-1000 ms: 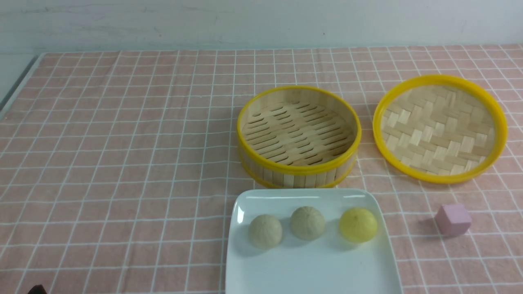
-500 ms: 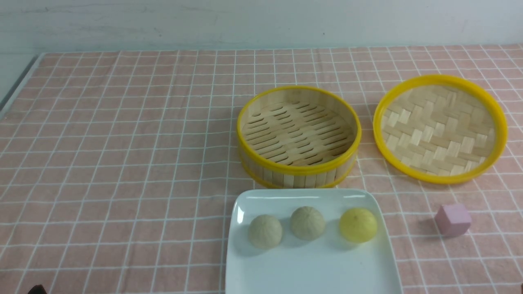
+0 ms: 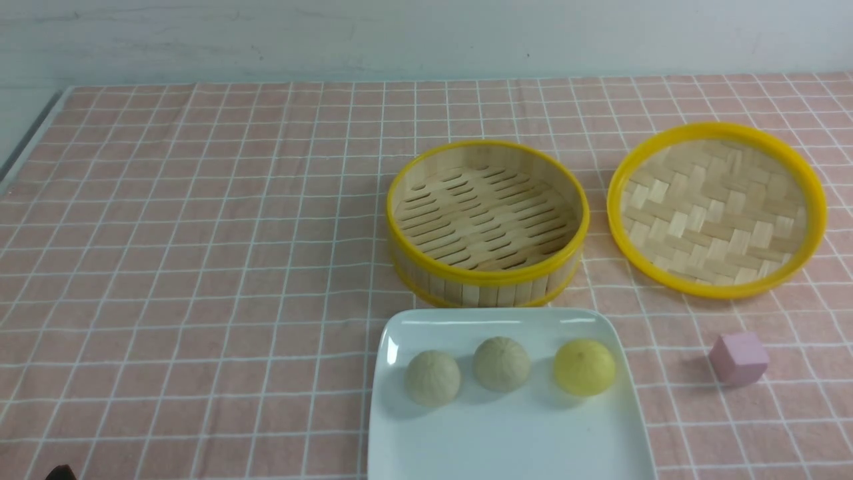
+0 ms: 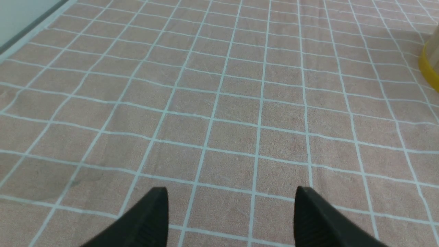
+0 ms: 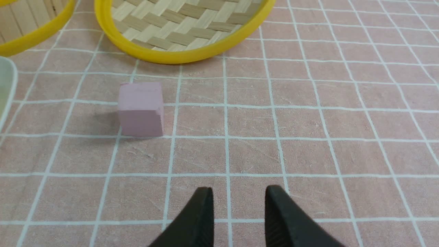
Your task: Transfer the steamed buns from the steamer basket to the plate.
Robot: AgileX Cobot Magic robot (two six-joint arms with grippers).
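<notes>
Three steamed buns lie in a row on the white square plate [image 3: 506, 440] at the front: a beige one [image 3: 432, 378], a second beige one [image 3: 502, 363] and a yellow one [image 3: 584, 367]. Behind the plate stands the steamer basket [image 3: 488, 270], with nothing on its slat floor. In the left wrist view my left gripper [image 4: 231, 192] is open over bare cloth, with the basket's yellow rim [image 4: 430, 67] at the picture's edge. My right gripper [image 5: 239, 190] is partly open with nothing between its fingers, hovering over cloth short of the pink cube [image 5: 140, 109].
A shallow yellow-rimmed tray with a woven floor [image 3: 716, 210] lies right of the basket. A pink cube [image 3: 738, 359] sits on the cloth right of the plate. The table's left edge [image 3: 26, 140] runs along the far left. A pink checked cloth covers the table.
</notes>
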